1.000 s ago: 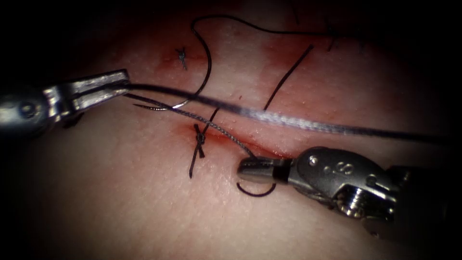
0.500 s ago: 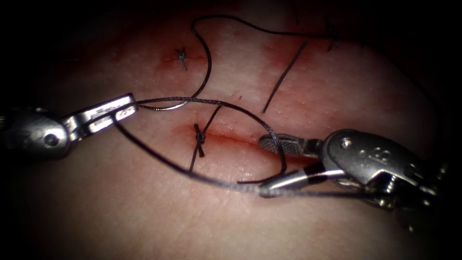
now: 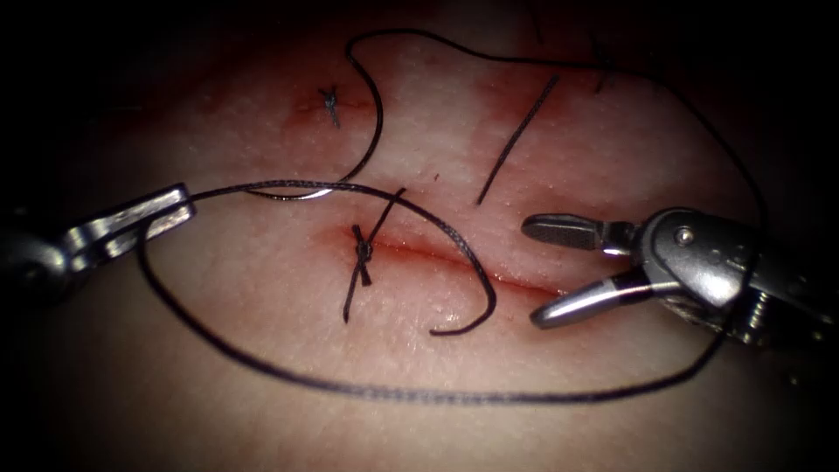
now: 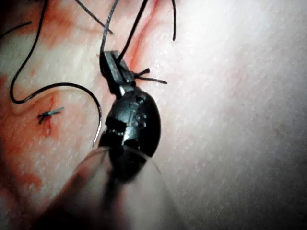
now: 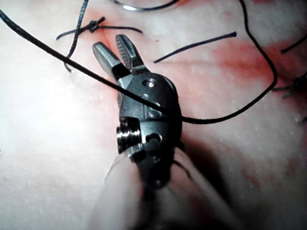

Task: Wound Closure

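Two tools flank the cut (image 3: pixel 454 262). Left of it, the left tool (image 3: pixel 162 211) pinches the dark thread (image 3: pixel 419 395), which arcs over the knot (image 3: pixel 362 253) and loops wide below the cut. The needle (image 3: pixel 301 194) lies free on the tissue (image 3: pixel 262 350) just above the knot. Right of the cut, the right tool (image 3: pixel 546 271) gapes, empty. Its wrist view shows thread draped across its body (image 5: pixel 148 103).

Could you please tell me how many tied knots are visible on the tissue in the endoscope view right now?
2. One knot sits on the cut near the centre; a second, smaller knot lies further up and left, on a red mark. More may hide in the dark upper right edge.
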Tool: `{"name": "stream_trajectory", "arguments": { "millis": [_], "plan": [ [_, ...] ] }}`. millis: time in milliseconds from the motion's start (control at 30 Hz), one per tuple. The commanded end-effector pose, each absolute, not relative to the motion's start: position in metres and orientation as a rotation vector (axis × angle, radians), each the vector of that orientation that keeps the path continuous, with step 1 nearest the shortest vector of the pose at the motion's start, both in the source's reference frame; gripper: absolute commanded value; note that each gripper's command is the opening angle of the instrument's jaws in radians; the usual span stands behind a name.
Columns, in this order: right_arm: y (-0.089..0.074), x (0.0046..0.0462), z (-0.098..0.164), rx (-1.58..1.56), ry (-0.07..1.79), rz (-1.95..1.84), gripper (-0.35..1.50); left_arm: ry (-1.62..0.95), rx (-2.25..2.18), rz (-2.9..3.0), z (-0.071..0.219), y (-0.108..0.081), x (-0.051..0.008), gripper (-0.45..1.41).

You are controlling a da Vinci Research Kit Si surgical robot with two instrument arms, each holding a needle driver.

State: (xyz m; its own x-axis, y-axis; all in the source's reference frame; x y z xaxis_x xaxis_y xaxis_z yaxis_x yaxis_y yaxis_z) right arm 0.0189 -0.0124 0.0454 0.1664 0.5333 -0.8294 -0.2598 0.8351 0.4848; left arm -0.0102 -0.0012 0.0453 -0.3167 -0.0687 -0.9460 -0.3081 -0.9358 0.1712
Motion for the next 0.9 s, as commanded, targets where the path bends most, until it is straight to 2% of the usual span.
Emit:
{"name": "stream_trajectory", "arguments": {
  "millis": [33,267,600,900],
  "plan": [
    [-0.0127,0.0201,0.0468,0.207,1.269,0.578,-0.35,0.483,-1.745,2.381,0.0461,-0.0014,-0.0110,-0.45],
    [-0.0136,0.0222,0.0492,0.081,1.252,0.606,-0.35,0.490,-1.755,2.378,0.0464,-0.0010,-0.0124,-0.45],
    [-0.0164,0.0276,0.0507,0.068,1.308,0.619,-0.35,0.490,-1.767,2.373,0.0479,0.0002,-0.0132,-0.45],
    [-0.0164,0.0280,0.0498,0.075,1.374,0.664,-0.35,0.543,-1.748,2.473,0.0525,-0.0006,-0.0143,-0.45]
  ]
}}
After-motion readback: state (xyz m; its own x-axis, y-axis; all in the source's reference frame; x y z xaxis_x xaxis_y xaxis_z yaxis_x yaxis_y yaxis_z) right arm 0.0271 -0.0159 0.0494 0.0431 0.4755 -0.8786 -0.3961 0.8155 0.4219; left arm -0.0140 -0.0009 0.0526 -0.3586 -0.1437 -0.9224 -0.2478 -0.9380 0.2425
